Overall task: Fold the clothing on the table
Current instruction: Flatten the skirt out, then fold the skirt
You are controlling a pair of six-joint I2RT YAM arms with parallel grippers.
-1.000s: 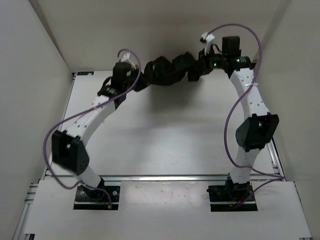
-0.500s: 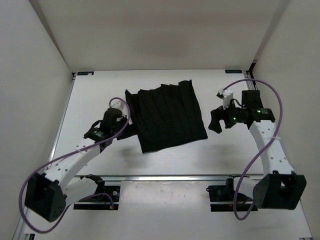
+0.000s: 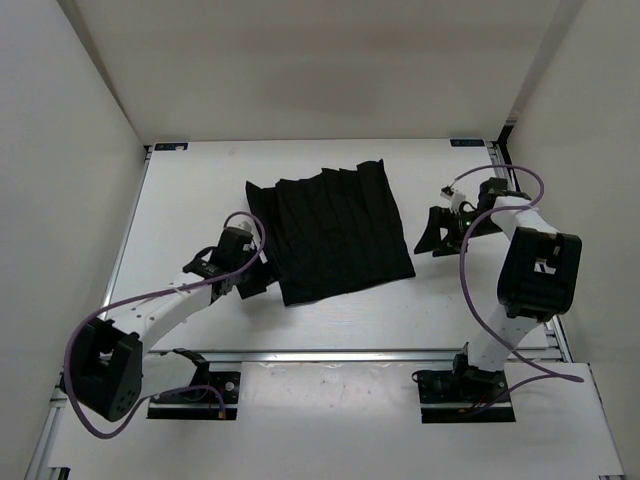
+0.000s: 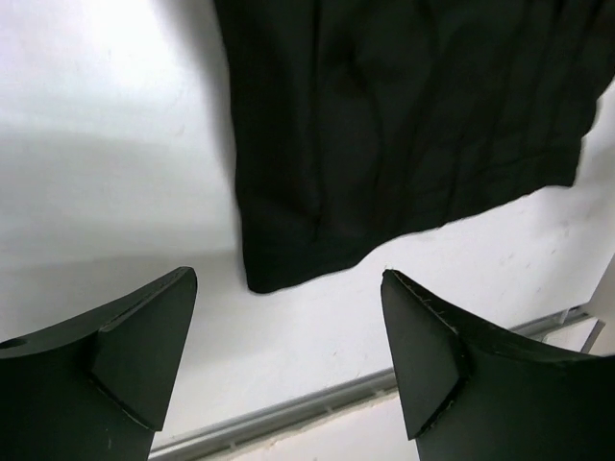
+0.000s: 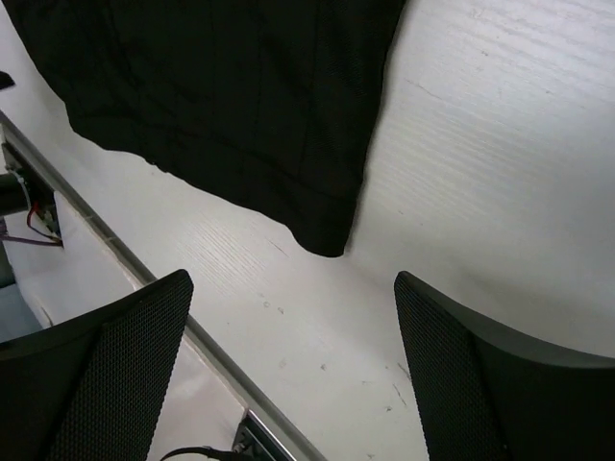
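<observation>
The black clothing [image 3: 330,235] lies spread flat at the centre of the table [image 3: 330,325]. It looks soft, light and prone to bunching, so its corners seem the best holds. The left gripper [image 3: 252,277], at its 8 o'clock, and the right gripper [image 3: 431,234], at 3 o'clock, gape wide, holding nothing.

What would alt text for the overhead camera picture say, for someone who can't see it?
A black garment lies spread flat on a white table, seen from above. Reaching from the near edge, the left gripper sits by the garment's near left corner and the right gripper just off its right edge, both open and empty.
</observation>
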